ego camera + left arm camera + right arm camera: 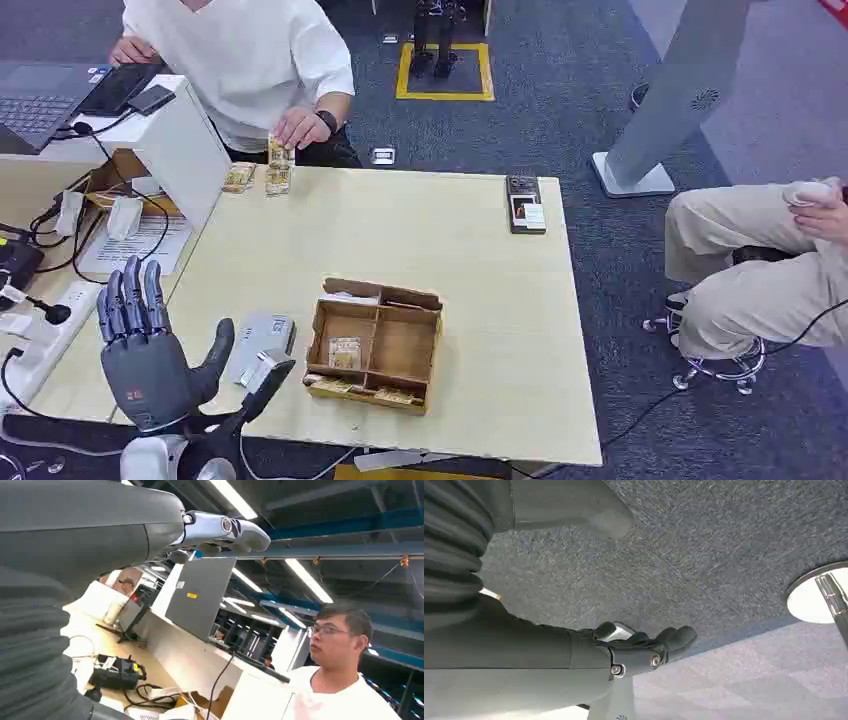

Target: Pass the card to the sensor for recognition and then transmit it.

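- The left hand (150, 350) is seen at the lower left of the head view, raised above the table's near left corner with its palm up, its fingers spread upright and nothing held in it.
- The right hand (644, 647) is seen in the right wrist view over grey carpet (704, 555), its fingers loosely curled and apart, with nothing in its grasp.
- A cardboard tray (375, 345) divided into compartments lies at the lower centre of the head view on the light wooden table (470, 270).
- A card (344, 352) lies flat in the tray's middle left compartment; more small items lie along the tray's near edge, too small to be told apart.
- A grey sensor (262, 342) is placed just left of the tray, close to the thumb of the left hand.
- A dark card reader (526, 203) lies near the table's far right edge, in the upper right of the tabletop.
- Small stacks of cards (277, 167) stand at the far left edge of the table, and a person's hand (300, 126) holds a card up by its top edge.
- A person in a white shirt (250, 55) is seated at the top left of the head view.
- A second person in beige trousers (740, 260) is seated on a stool at the right edge.
- A laptop (40, 100) lies on the side desk at the upper left.
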`<state>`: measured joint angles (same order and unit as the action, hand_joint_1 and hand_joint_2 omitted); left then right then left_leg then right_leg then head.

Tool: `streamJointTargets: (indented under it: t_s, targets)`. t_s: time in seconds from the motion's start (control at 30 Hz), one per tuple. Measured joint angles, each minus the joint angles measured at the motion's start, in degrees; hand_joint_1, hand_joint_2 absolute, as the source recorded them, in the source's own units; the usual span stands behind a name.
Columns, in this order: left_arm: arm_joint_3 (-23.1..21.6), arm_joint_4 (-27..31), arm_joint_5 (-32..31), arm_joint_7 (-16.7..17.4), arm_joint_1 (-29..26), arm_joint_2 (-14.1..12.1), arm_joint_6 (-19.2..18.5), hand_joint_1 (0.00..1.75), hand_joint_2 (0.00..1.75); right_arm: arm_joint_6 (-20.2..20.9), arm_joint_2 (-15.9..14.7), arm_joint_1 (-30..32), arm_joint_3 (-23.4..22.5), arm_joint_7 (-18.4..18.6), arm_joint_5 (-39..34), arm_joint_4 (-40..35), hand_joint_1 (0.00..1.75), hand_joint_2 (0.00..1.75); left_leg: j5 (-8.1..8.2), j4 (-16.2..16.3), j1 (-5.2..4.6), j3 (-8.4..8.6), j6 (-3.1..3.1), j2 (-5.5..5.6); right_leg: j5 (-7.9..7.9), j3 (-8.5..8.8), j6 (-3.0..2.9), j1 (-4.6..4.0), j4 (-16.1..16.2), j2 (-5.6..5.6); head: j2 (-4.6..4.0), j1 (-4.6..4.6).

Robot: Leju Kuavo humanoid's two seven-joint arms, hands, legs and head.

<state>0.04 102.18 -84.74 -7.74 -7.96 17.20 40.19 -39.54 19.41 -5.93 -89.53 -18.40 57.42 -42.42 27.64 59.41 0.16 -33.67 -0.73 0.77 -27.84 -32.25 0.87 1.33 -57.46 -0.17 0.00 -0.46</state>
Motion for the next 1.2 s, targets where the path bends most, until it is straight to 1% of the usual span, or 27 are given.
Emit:
streamJointTargets:
  t_s: [0.23, 0.43, 0.57, 0.67, 0.9, 1.2]
  targets:
    - [0.0, 0.0, 0.1, -0.3, 0.0, 0.0, 0.0, 0.00, 1.75, 0.0, 0.0, 0.0, 0.0, -0.6, -0.4, 0.1, 0.00, 1.75, 0.00, 0.0, 0.00, 0.00, 0.00, 0.00, 0.00, 0.00, 0.00, 0.00, 0.0, 0.00, 0.00, 0.02]
    - [0.5, 0.0, 1.3, -1.9, 0.6, -0.1, 0.0, 0.00, 1.75, 0.0, 0.0, -0.1, 0.0, -1.8, 0.0, 0.2, 0.00, 1.75, 0.00, 0.0, 0.00, 0.00, 0.00, 0.00, 0.00, 0.00, 0.00, 0.00, 0.0, 0.00, 0.00, 0.02]
    - [1.8, -0.2, 3.5, -3.1, 2.3, -0.2, 0.0, 0.00, 1.75, 0.0, 0.0, -0.3, 0.0, -2.1, 0.5, 0.4, 0.00, 1.75, 0.00, 0.0, 0.00, 0.00, 0.00, 0.00, 0.00, 0.00, 0.00, 0.00, 0.0, 0.00, 0.00, 0.00]
    - [3.6, -0.9, 4.2, -4.1, 5.1, -0.4, 0.0, 0.00, 1.75, 0.0, 0.0, -0.5, 0.0, -2.4, 1.2, 0.5, 0.00, 1.75, -0.01, 0.0, 0.01, 0.01, 0.01, 0.01, 0.01, 0.01, 0.00, 0.00, 0.0, -0.01, 0.00, 0.02]
    - [7.4, -2.6, 0.2, -4.6, 9.3, -0.5, 0.0, 0.00, 1.75, 0.0, 0.0, -1.0, 0.0, -3.6, 2.6, 1.2, 0.00, 1.75, -0.02, 0.0, 0.00, 0.01, 0.02, 0.00, 0.01, 0.01, 0.00, 0.00, 0.0, 0.02, 0.00, 0.02]
    - [8.6, -3.7, -1.0, -4.2, 10.7, -0.5, 0.0, 0.00, 1.75, 0.0, 0.0, -1.1, 0.0, -4.1, 3.0, 1.7, 0.00, 1.75, -0.01, 0.0, 0.00, 0.00, 0.01, 0.00, 0.01, -0.01, 0.00, 0.00, 0.0, 0.03, 0.00, 0.00]
